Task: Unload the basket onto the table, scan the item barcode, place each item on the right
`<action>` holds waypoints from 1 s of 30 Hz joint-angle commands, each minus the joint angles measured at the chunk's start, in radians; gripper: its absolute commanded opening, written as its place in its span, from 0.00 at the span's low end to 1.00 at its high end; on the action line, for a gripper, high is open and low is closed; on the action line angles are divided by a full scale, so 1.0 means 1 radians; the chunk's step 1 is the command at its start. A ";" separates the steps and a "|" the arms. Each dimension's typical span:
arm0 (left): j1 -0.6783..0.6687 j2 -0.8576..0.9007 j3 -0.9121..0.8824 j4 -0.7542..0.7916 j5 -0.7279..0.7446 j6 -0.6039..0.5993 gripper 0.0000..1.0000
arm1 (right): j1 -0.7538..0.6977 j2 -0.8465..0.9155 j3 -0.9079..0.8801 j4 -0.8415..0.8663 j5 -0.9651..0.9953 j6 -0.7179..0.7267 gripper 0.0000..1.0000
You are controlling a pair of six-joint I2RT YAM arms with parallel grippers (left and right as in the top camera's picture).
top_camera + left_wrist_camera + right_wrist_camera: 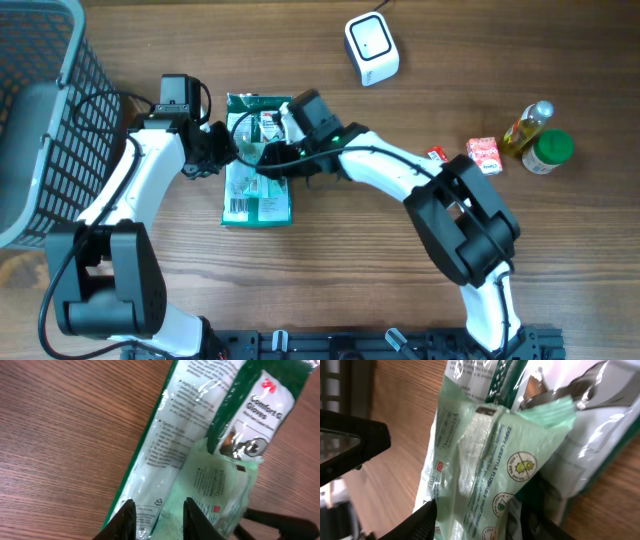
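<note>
The wipes pack (pixel 490 475) lies tilted over the glove packet (pixel 165 445) on the worktop (pixel 340 280), well apart from the scanner (pixel 371 45); the right claw (pixel 480 520) is set half wide about its lower end, the left claw (pixel 159 520) narrow above the packet; whether the right truly grips cannot be told. One pack alone should be held firmly; its barcode is then best turned squarely to the scanner's face.

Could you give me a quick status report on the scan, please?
Left gripper hovering over gloves pack. Right gripper straddling wipes pack, grip unclear. Packs short of scanner; path open.
</note>
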 commanded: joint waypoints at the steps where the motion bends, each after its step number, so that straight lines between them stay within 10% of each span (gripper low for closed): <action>1: -0.002 0.014 -0.010 0.004 -0.048 0.005 0.24 | 0.022 0.026 0.009 0.005 0.146 0.059 0.53; 8: -0.002 0.014 -0.010 0.007 -0.053 0.005 0.26 | 0.020 0.011 0.010 0.020 0.164 0.060 0.08; 26: -0.002 0.014 -0.010 0.038 -0.025 0.005 0.38 | -0.183 -0.153 -0.072 -0.231 0.158 0.097 0.13; 30: -0.002 0.014 -0.010 0.056 0.072 0.005 0.37 | -0.165 -0.140 -0.139 -0.188 0.154 0.130 0.36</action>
